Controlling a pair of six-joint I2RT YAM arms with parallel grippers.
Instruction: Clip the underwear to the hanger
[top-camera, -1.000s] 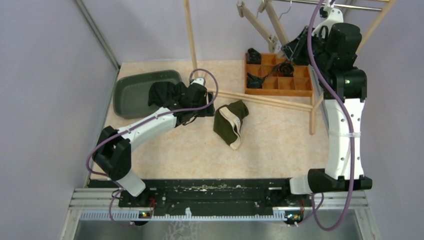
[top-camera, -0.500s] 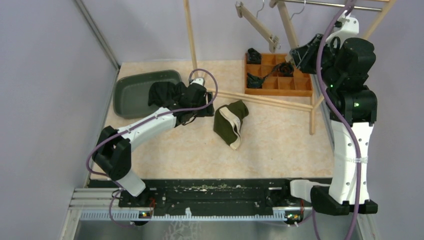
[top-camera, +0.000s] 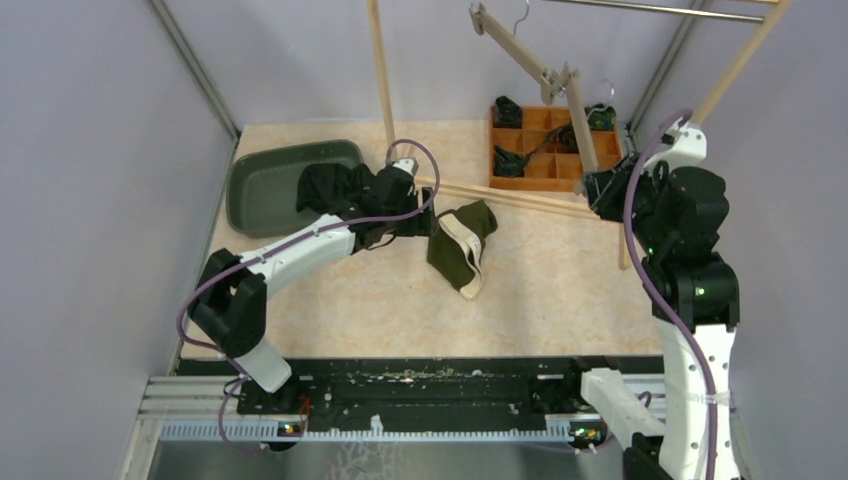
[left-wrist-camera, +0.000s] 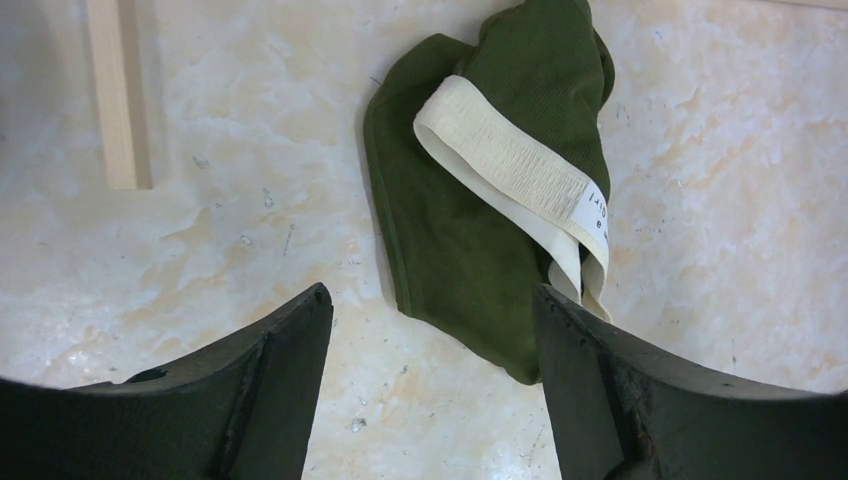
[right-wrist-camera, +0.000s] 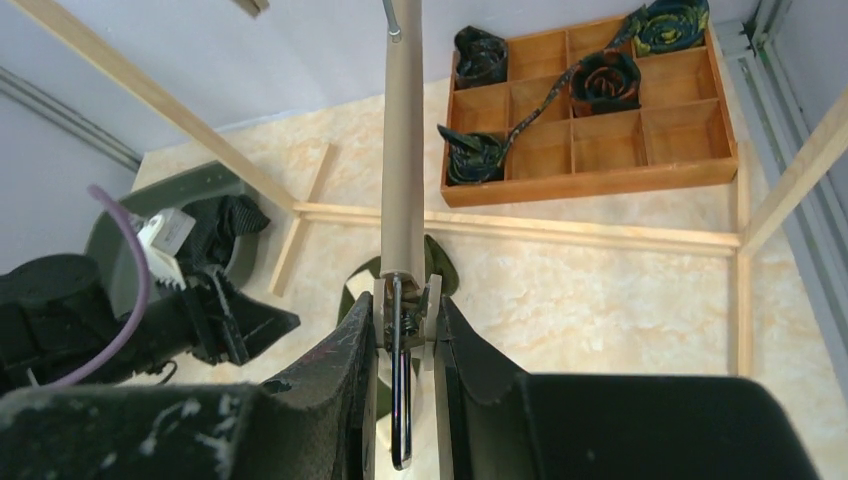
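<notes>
Within right gripper (right-wrist-camera: 405, 312), wooden hanger end (right-wrist-camera: 402, 240)

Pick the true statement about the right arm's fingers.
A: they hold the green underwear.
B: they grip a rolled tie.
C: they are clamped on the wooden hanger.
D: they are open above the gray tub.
C: in the right wrist view the right gripper is closed on the clip end of the wooden hanger, while the green underwear lies loose on the table.
</notes>
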